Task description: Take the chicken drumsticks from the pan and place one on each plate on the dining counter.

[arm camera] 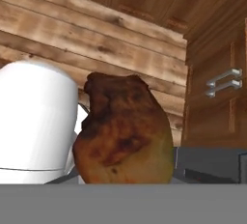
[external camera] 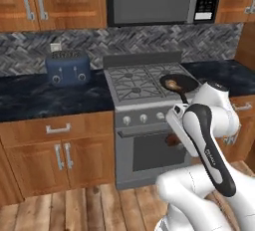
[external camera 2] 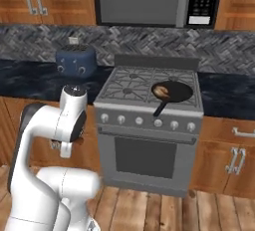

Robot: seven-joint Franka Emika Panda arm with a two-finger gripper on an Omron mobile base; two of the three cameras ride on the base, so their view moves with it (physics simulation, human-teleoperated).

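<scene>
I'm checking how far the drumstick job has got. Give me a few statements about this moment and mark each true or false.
1. A drumstick fills the space just ahead of the gripper in the hand view. True.
2. The pan sits on the toaster. False: it sits on the stove, on a front burner.
3. One drumstick lies in the pan. True.
4. The pan's handle points toward the backsplash. False: it points toward the front of the stove.
5. The toaster stands on the counter left of the stove. True.
</scene>
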